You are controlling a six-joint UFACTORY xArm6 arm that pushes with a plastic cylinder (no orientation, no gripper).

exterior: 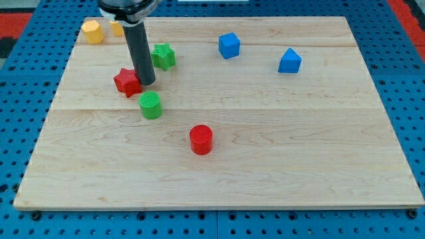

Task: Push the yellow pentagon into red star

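Wooden worktop (265,179), left to right. Yellow pentagon (92,31) lies up-left of the red star (127,82), well apart. The tool, a jawless rod holding nothing, plants its tip (147,83) against the star's right side. Green cylinder (151,105) sits just down-right of the star.
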